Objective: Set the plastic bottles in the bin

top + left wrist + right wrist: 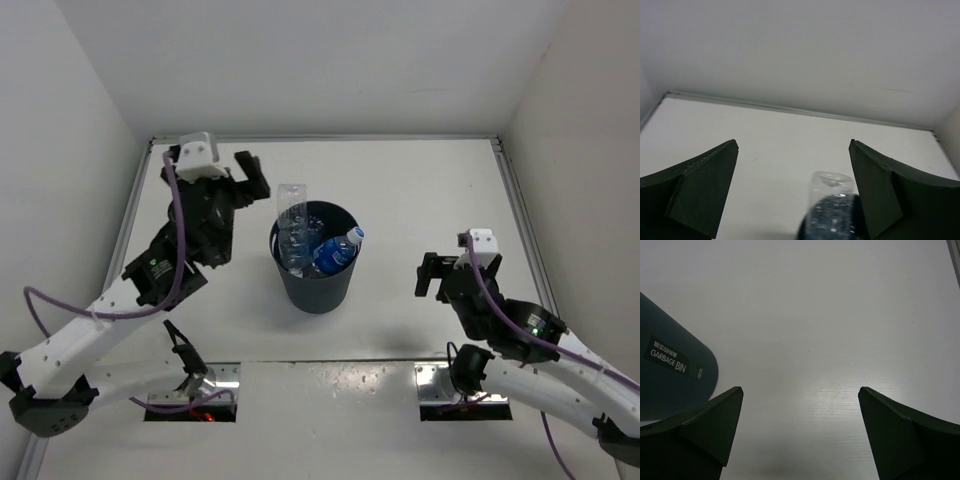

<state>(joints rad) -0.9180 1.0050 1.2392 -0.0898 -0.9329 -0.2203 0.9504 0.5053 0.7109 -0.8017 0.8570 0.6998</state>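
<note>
Bin: the dark grey-blue bin (316,285) stands upright on the white table (420,190), in the middle of the top view.
Clear bottle: a clear bottle (291,215) stands on end inside the bin, against the upper-left part of its rim, with its top end poking above the rim.
Blue-labelled bottle: a blue-labelled bottle (334,254) leans inside the bin, its white cap (354,236) at the right part of the rim.
Other bottles: the inside of the bin is too dim to tell whether more lie below these two.
Left gripper: the left gripper (252,178) sits in the upper left of the top view, just left of the clear bottle and apart from it. Its fingers are spread wide with nothing between them. In the left wrist view the bottle's end shows at the lower edge, beside the right-hand finger.
Right gripper: the right gripper (428,276) is right of the bin, well apart from it, fingers wide and holding nothing.
Bin label: in the right wrist view the bin's wall fills the left edge, showing a label (671,361) that reads "GARBAGE BIN".
</note>
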